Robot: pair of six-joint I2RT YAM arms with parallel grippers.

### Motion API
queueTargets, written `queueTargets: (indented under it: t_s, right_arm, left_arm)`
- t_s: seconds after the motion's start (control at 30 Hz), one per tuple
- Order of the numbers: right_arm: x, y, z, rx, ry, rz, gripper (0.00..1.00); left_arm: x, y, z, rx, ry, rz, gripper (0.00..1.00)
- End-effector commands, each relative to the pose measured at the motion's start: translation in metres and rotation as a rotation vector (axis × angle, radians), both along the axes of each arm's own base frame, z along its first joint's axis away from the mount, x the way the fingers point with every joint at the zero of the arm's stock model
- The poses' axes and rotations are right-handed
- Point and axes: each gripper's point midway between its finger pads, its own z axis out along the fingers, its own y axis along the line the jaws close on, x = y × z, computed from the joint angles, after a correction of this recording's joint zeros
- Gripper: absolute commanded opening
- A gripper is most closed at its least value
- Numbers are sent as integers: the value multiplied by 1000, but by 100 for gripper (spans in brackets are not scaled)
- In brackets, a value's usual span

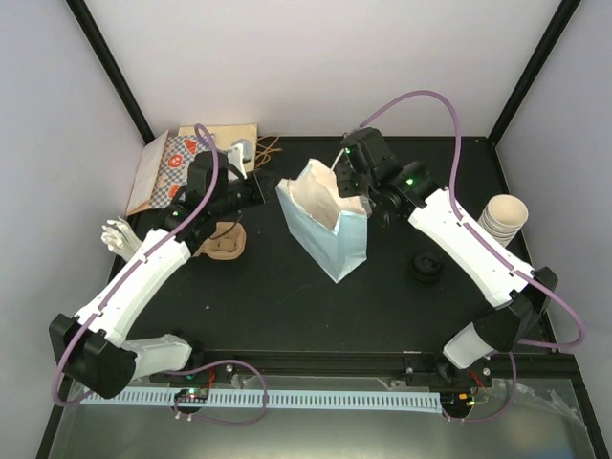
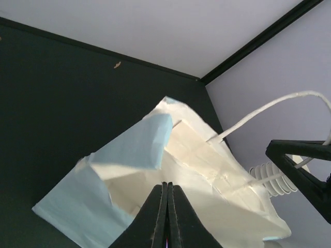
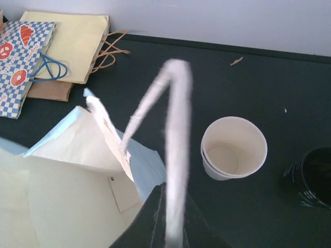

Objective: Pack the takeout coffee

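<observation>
The light blue paper bag stands in the middle of the top view with its cream-lined mouth turned up. Both grippers are at its rim, which I take to be the step of spreading it open before anything goes in. The right gripper has the bag's white twisted-paper handle looped over its shut fingers. In the right wrist view the loop passes in front of its fingers, so a pull there would hold that wall upright. The left gripper sits at the bag's upper-left corner in the top view, with its fingers pressed together. Whether a fold of paper lies between them I cannot tell, though its place opposite the handle suggests a counter-hold.

The takeout coffee is not yet packed. The stack of cream-white tapered paper cups stands at the right edge of the top view, well apart from the bag, open-topped and lidless. The round black plastic lids lie to the lower right of the bag, between it and the stack. Neither gripper holds any of these, so one will probably have to let go to fetch them, and the bag may then sag shut.

At the upper left lie a flat cream paper bag and a blue-checked paper bag with red prints, likely spares. The brown cardboard cup carrier rests left of centre, partly covered from above.
</observation>
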Motion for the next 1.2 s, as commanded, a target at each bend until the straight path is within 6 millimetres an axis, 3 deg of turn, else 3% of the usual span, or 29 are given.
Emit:
queueTargets:
  t_s: [0.0,0.1,0.2,0.27,0.43,0.57,0.67,0.93,1.17]
  right_arm:
    - [2,-5,9,-13,-21,-6,8]
    - [-1,-2,8,0,-8,14,16]
    - [-3,0,8,8,-3,26,22]
    - [-4,-1,10,7,-5,27,25]
    - [-7,-5,18,9,-23,29,35]
    - [-11,-10,25,6,-34,30,41]
    - [-16,-16,31,-1,-45,30,42]
    - [-47,-31,44,-2,-66,107,43]
    - [-90,-38,29,86,-44,215,44]
  left_arm:
    - [5,-4,34,-32,-85,-36,2]
    - [3,-4,36,-31,-89,-43,6]
    - [-2,-4,40,-35,-97,-57,28]
    - [-6,-4,43,-40,-99,-68,37]
    - [-20,1,51,-38,-111,-78,47]
    - [-33,13,46,14,-107,-54,55]
    - [-44,29,24,106,-74,-26,64]
    - [-71,90,-59,386,53,111,73]
    - [-70,105,-106,490,118,125,75]
